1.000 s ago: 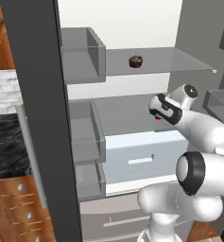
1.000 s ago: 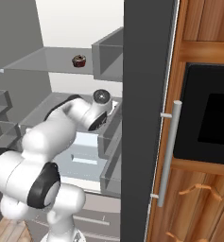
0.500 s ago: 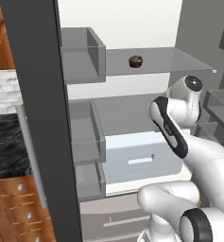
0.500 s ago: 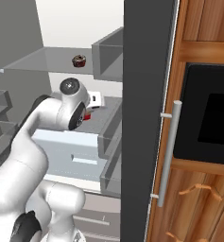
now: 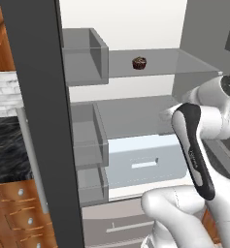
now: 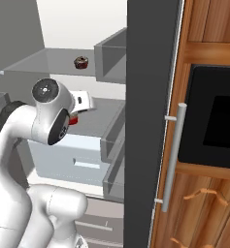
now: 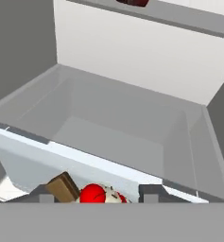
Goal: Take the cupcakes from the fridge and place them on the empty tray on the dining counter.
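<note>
One chocolate cupcake (image 5: 139,63) sits on the fridge's (image 5: 39,121) upper shelf; the gripper (image 7: 94,191), part-closed, grips the red-topped frosted cupcake (image 7: 98,194) between its tips.

Warm brown wooden cabinets (image 6: 213,203) stand on one side, holding a black built-in oven (image 6: 217,121) with curved handles on the drawers below. On the other side are wooden drawers (image 5: 19,213) with round knobs, a black veined slab (image 5: 7,150) above them and pale grey wall tiles (image 5: 7,92).

The fridge (image 5: 136,29) stands open; on its upper shelf sits the chocolate cupcake (image 5: 139,63). The red-topped cupcake (image 7: 100,194) is lower, in front of the fridge's shelf.
</note>
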Controlling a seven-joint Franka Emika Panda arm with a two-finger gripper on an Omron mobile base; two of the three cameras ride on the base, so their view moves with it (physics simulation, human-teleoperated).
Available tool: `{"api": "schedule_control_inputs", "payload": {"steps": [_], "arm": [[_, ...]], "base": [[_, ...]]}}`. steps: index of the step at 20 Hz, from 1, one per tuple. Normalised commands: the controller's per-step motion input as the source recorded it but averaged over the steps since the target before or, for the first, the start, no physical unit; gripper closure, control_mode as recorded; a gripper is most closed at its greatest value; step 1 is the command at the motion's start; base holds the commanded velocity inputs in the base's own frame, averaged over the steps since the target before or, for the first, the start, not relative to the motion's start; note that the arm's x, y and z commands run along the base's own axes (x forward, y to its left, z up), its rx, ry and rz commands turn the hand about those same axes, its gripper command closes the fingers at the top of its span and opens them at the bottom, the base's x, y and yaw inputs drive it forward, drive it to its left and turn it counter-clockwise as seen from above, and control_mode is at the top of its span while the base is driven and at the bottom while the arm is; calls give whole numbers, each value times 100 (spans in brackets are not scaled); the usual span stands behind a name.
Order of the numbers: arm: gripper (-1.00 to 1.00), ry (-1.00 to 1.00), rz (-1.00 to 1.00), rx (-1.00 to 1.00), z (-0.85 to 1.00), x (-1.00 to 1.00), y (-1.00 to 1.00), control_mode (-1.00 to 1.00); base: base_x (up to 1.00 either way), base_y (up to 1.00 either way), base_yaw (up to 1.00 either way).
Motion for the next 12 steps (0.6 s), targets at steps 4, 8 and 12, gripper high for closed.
{"api": "schedule_control_inputs", "payload": {"steps": [4, 8, 12], "arm": [[100, 0, 10, 0, 12, -100, 0, -100], [100, -4, 9, 0, -4, -98, 0, -100], [100, 0, 3, 0, 0, -21, 0, -100]], "base": [[0, 0, 0], [0, 0, 0], [0, 0, 0]]}}
